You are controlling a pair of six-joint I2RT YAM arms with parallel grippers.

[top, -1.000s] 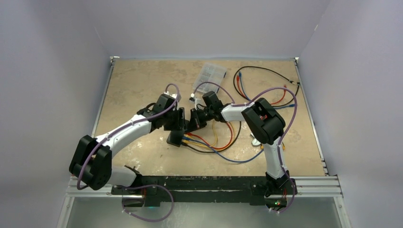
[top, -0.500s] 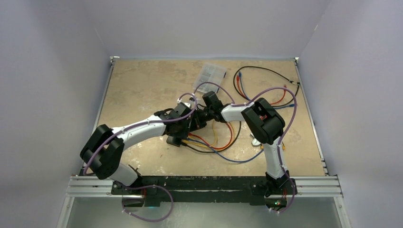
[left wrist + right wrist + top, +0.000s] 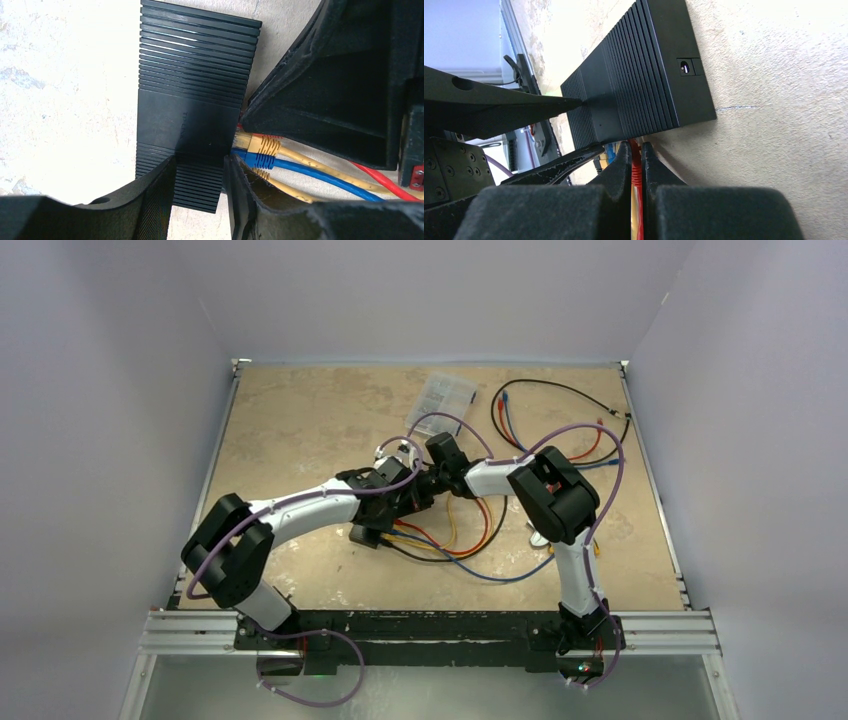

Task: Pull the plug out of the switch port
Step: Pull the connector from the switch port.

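Two arms meet at the middle of the bench [image 3: 290,420]. The switch [image 3: 192,95] lies flat there. Its long axis seems to run roughly near to far, and its row of ports faces right, where the cables fan out.

**Left hand.** The left hand [image 3: 200,165] reaches in from the left to the near end of the switch. One finger [image 3: 155,200] is over the top face and the other is at the port side. The jaws stand narrower than the box. The views do not show whether both pads press on it.

**Right hand.** The right hand [image 3: 636,150] comes from the right, square to the port side and just beside it. Its jaws are pinched tight on the red plug [image 3: 636,172], close to where the plug enters its port. A yellow plug [image 3: 260,145] and a blue plug [image 3: 259,160] sit seated in the ports next to it, on the near side.

**Governing relation.** The plug's axis crosses the long axis of the switch. The coming pull should therefore run straight right, away from the port face, with the left hand bracing the box against that pull. The right hand is the nearer one, being already on the plug. No gap shows between plug and port, so the plug appears not yet withdrawn.
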